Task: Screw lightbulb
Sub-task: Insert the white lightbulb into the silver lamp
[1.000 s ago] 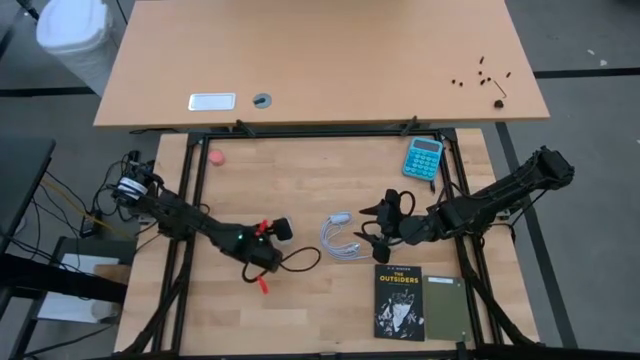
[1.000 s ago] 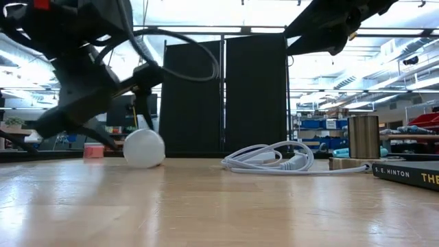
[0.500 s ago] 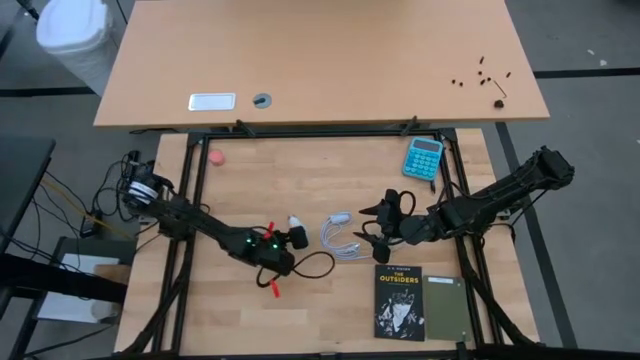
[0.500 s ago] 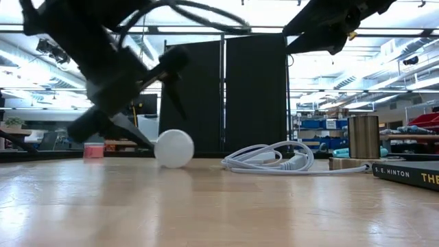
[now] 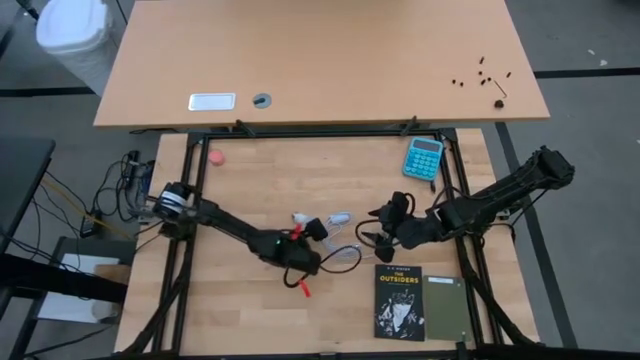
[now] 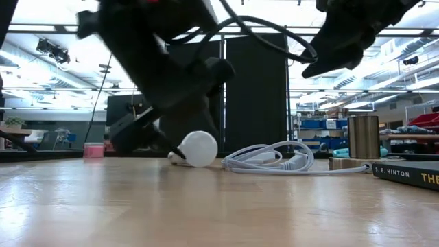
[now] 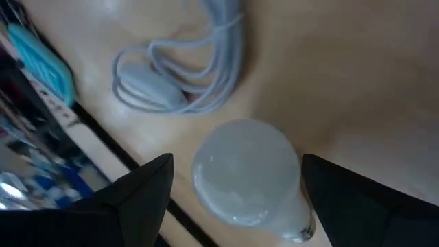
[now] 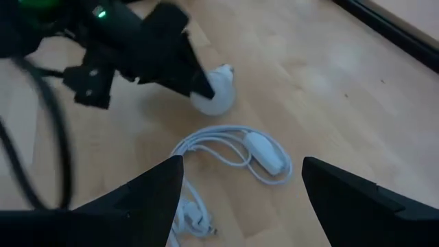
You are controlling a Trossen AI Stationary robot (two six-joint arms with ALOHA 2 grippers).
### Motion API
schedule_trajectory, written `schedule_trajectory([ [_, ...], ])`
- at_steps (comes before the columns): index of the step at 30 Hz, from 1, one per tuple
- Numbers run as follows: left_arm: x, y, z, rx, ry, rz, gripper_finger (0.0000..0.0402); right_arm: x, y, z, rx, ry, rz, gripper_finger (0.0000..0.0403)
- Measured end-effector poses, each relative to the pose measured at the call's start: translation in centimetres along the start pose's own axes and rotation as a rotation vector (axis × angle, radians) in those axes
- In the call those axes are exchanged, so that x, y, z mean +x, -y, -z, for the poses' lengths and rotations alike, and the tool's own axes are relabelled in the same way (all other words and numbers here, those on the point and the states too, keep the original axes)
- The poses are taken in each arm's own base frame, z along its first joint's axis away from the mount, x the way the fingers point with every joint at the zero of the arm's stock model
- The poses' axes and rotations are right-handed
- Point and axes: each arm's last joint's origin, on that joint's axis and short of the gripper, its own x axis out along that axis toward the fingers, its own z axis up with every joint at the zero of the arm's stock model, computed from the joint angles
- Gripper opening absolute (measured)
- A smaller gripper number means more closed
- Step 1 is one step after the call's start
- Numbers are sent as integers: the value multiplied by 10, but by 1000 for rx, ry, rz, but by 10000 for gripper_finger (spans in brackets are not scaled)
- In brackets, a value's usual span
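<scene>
Wooden tabletop (image 5: 250, 180): lightbulb (image 5: 300, 219) lying between wide-spread left gripper (image 5: 312, 228) fingers; right gripper (image 5: 378, 228) at three o'clock, wide-spread, empty.

This looks like a robotics lab or workshop in an open industrial hall. Level across the wooden surface (image 6: 206, 206), the room behind shows a high ceiling with long strip lights (image 6: 55, 27), dark folding partition panels (image 6: 254, 96), and shelving stocked with blue bins (image 6: 315, 125) far off. From above, the work surface sits in a black metal frame (image 5: 450, 180) on a grey floor, with bundled cables (image 5: 115, 200) at one side, a second bench (image 5: 320, 60) pushed against it, and a white lidded bin (image 5: 72, 30) nearby.
</scene>
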Motion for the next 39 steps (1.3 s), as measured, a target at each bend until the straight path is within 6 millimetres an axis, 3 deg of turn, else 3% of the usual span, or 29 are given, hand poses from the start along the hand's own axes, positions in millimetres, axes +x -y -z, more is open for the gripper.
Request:
schedule_trajectory([
  [7, 4, -18, 9, -168, 63, 132, 328, -6, 6, 5, 89, -68, 37, 309],
  [13, 2, -31, 11, -254, 61, 130, 328, -13, 13, 11, 107, -120, 88, 309],
  [16, -6, -47, 10, -329, 70, 124, 328, -15, 11, 9, 106, -106, 71, 309],
  [20, -13, -77, 21, -607, 106, 206, 321, -16, 11, 7, 108, -87, 59, 309],
  [24, -6, -97, 42, -851, 108, 348, 307, -17, 10, 5, 100, -71, 45, 309],
  [32, 25, -89, 75, -890, 32, 485, 304, -17, 7, 2, 88, -45, 22, 309],
  [39, 39, -84, 83, -870, 30, 472, 304, -17, 7, 2, 86, -42, 20, 309],
])
